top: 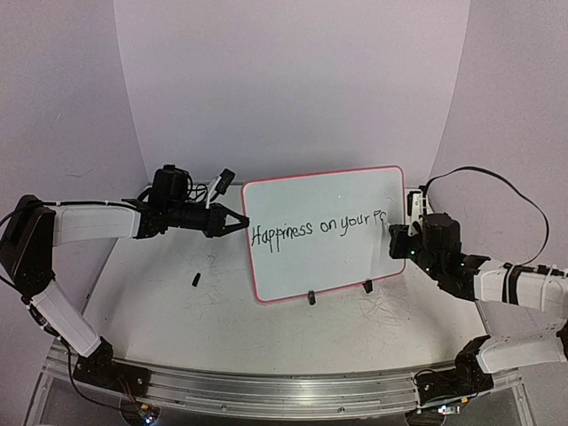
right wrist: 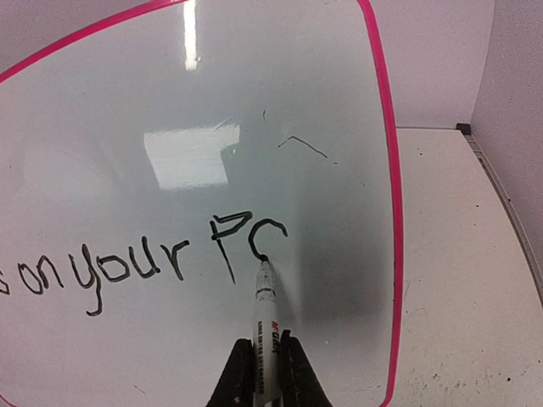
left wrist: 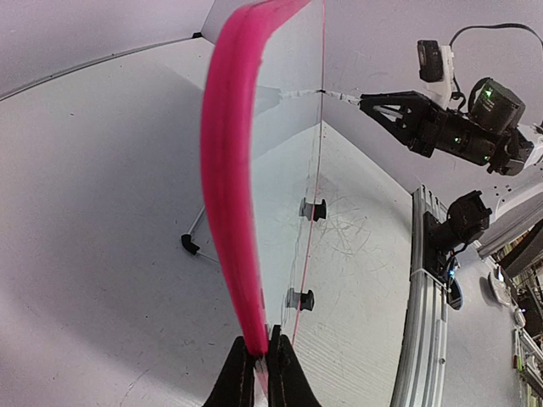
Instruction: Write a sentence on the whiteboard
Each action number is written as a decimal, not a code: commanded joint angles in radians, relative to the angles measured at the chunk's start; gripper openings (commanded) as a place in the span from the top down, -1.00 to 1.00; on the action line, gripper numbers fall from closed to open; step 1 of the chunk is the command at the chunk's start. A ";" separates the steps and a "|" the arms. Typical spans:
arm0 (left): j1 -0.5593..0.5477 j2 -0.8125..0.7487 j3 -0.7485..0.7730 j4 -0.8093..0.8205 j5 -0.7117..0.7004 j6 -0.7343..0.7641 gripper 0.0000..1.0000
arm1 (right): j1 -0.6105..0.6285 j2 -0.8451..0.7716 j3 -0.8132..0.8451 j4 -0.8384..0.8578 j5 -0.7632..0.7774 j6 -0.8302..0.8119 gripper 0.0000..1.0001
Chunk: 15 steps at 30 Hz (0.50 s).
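The whiteboard [top: 328, 257] stands upright on two black clip feet mid-table, its rim pink. My left gripper [top: 243, 223] is shut on its left edge; in the left wrist view the pink rim [left wrist: 233, 212] runs up from between the jaws of the left gripper [left wrist: 262, 356]. The sentence [top: 315, 227] reads "Happiness on your P" plus a part-drawn letter, seen close as black marker letters [right wrist: 170, 259]. My right gripper [right wrist: 270, 365] is shut on a white marker [right wrist: 266, 326], whose tip touches the board at the bottom of that last curved stroke. From above, the right gripper [top: 391, 232] sits at the board's right side.
A small black marker cap [top: 195, 280] lies on the table left of the board. Faint grey scribbles [top: 390, 306] mark the tabletop near the board's right foot. A metal rail [top: 284, 390] runs along the near edge. White walls close in behind and at both sides.
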 commanded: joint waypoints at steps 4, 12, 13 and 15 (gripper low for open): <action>-0.022 -0.037 0.037 -0.030 0.032 0.053 1.00 | -0.005 0.017 0.037 0.062 0.067 0.002 1.00; -0.022 -0.036 0.037 -0.031 0.032 0.054 1.00 | -0.004 0.036 0.061 0.094 0.077 -0.020 1.00; -0.022 -0.035 0.037 -0.030 0.033 0.054 1.00 | -0.005 0.037 0.061 0.094 0.078 -0.020 1.00; -0.022 -0.034 0.038 -0.031 0.033 0.054 1.00 | -0.005 0.038 0.061 0.094 0.083 -0.019 1.00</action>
